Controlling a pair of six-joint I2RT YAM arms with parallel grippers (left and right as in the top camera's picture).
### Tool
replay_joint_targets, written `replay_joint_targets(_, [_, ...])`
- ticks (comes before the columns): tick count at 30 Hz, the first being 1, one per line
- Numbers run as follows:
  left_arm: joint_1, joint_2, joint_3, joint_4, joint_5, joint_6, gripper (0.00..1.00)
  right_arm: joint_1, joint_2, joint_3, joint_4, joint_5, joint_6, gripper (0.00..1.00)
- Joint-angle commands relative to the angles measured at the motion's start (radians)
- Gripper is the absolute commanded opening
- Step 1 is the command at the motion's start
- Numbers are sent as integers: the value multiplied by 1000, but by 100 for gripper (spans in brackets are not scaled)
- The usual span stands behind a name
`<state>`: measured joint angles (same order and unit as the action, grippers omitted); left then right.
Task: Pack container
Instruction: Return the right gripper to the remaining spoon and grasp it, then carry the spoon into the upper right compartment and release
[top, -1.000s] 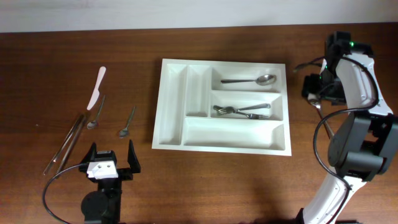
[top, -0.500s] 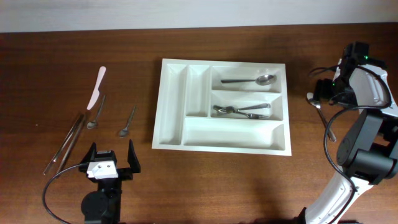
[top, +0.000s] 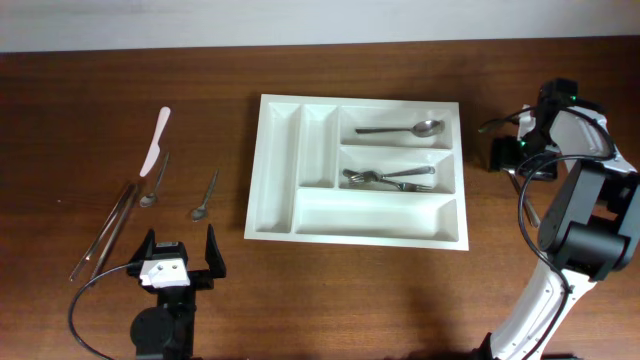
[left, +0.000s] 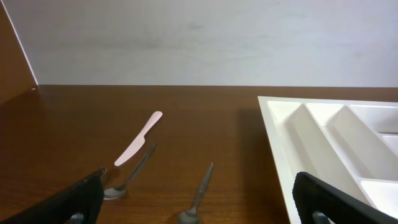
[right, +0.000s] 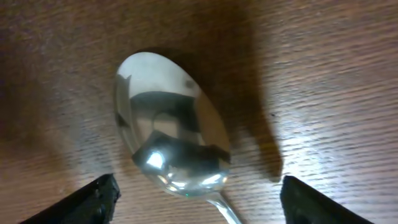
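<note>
Under the right gripper (right: 208, 199), between its fingers (right: 93, 202) spread wide apart, a shiny spoon (right: 171, 149) lies on the table (right: 323, 74). The left gripper (left: 205, 199) has its fingers wide apart too, holding nothing.

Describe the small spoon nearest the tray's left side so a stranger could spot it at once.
Find the big white tray in the middle, then look just left of it. The small spoon lies alone there, bowl toward the robot's side. Its neighbours, a longer spoon, a pale knife and two long metal rods, sit farther left.

dark wooden table (top: 120, 80), pale wall (left: 205, 37)
</note>
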<state>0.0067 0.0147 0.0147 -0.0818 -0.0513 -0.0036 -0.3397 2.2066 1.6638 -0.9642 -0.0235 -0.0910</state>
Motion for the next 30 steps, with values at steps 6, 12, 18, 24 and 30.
replay_joint_targets(6, [-4, -9, -5, 0, 11, -3, 99, -2, 18, -5, -6, -29, -18, 56])
replay_joint_targets(12, [-4, -9, -5, 0, 11, -3, 99, -2, 28, -38, 11, -29, -18, 36])
replay_joint_targets(18, [-4, -9, -5, 0, 11, -3, 99, -1, 29, -124, 66, -29, -15, 17])
replay_joint_targets(24, [-4, -9, -5, 0, 11, -3, 99, -2, 29, -135, 88, -31, 0, 4])
replay_joint_targets(30, [-4, -9, -5, 0, 11, -3, 99, -2, 27, -110, 78, -56, 2, 4])
